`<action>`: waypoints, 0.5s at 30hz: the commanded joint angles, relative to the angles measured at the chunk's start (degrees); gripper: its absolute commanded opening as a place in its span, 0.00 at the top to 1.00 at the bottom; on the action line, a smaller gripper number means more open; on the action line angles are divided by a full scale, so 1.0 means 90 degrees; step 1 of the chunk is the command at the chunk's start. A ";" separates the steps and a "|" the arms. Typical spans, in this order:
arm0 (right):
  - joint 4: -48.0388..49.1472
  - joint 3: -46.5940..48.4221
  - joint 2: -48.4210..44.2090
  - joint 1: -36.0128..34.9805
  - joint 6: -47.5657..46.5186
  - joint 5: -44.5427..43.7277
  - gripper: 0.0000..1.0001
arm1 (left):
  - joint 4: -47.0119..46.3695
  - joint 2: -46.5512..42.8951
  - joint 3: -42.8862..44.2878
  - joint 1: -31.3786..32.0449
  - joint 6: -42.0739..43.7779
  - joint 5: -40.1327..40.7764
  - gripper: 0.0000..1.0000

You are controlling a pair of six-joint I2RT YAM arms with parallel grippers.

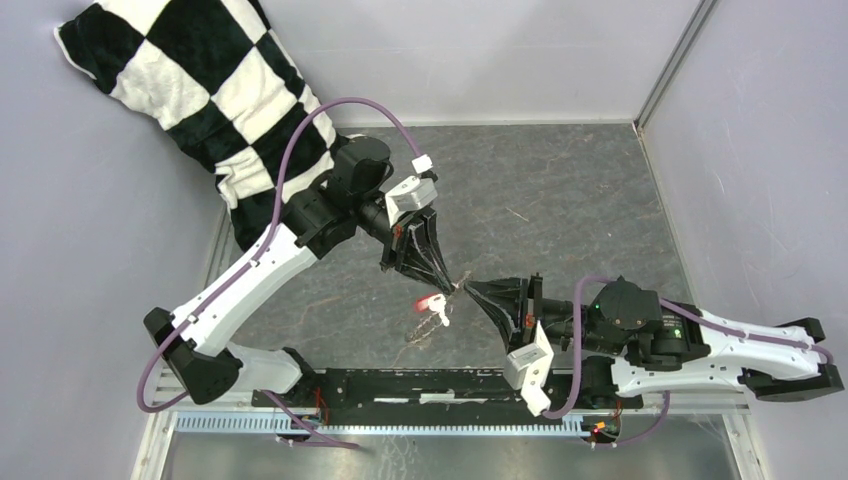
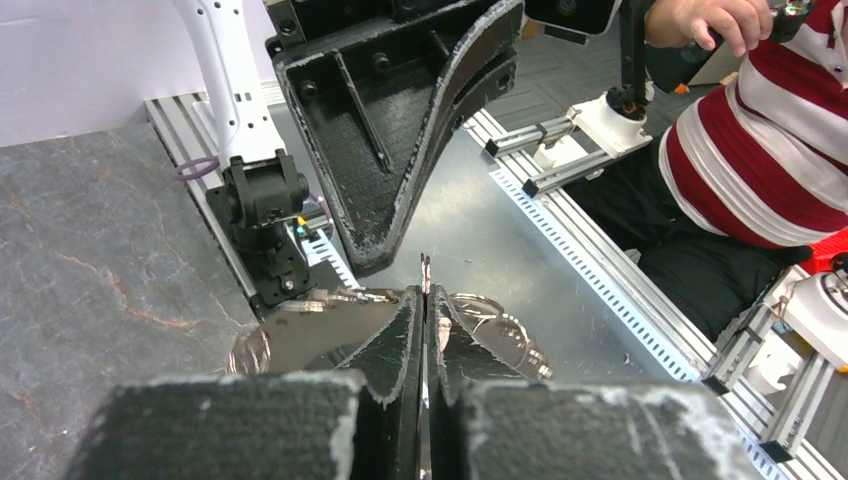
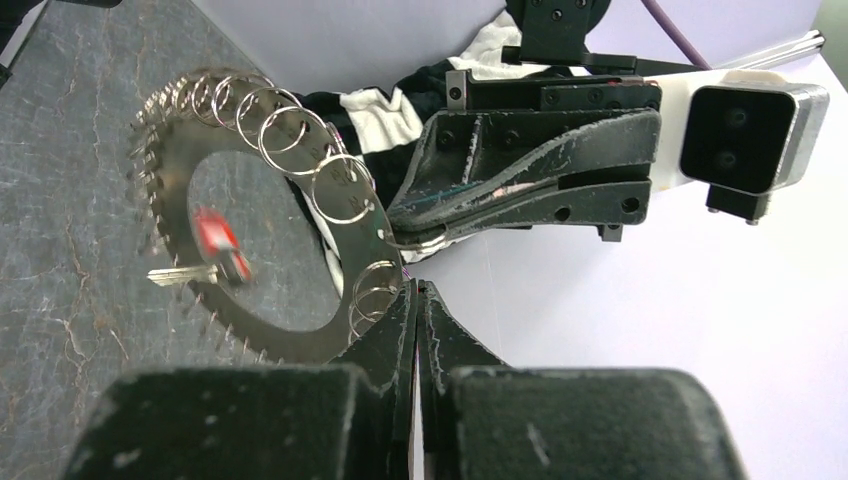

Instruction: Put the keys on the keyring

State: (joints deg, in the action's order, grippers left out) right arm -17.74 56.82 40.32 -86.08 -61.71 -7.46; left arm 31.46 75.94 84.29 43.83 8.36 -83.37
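The keyring (image 3: 300, 345) is a toothed metal disc with a hollow centre and several split rings (image 3: 342, 188) along its rim, held up between both grippers. My left gripper (image 2: 425, 292) is shut on a thin metal edge of it; in the right wrist view its fingers (image 3: 520, 185) pinch one split ring. My right gripper (image 3: 416, 288) is shut right beside the lower rings, seemingly on a thin part of the rim. The red-headed key (image 3: 218, 238), with its silvery blade (image 3: 180, 275), hangs blurred by the disc. From above it (image 1: 432, 303) dangles just below the two meeting grippers (image 1: 460, 286).
A black-and-white checkered cloth (image 1: 200, 90) lies at the back left, behind the left arm. The dark stone-patterned table (image 1: 560, 200) is walled on three sides. A metal rail (image 1: 420, 385) runs along the near edge. A person in a red-striped shirt (image 2: 760, 130) sits beyond it.
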 commanded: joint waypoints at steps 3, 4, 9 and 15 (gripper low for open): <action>0.0255 -0.0078 -0.0184 0.0023 0.0111 0.0094 0.99 | -0.0492 -0.0215 -0.0106 -0.0007 -0.0408 -0.0291 0.98; 0.0280 -0.0093 -0.0201 0.0018 0.0110 0.0109 0.99 | -0.0495 -0.0214 -0.0115 -0.0007 -0.0412 -0.0274 0.98; 0.0476 -0.0241 -0.0145 0.0023 0.0179 -0.0419 0.99 | -0.0499 -0.0234 -0.0332 -0.0112 -0.0420 -0.0252 0.98; 0.1421 -0.0780 -0.0547 0.0024 0.1355 -0.1640 0.60 | -0.0489 -0.0362 -0.1111 -0.1300 -0.0006 0.0359 0.98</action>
State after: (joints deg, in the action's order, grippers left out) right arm -12.43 51.72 37.85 -86.08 -57.43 -13.32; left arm 28.53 74.15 77.58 39.92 6.66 -83.64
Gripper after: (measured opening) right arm 0.324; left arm 0.043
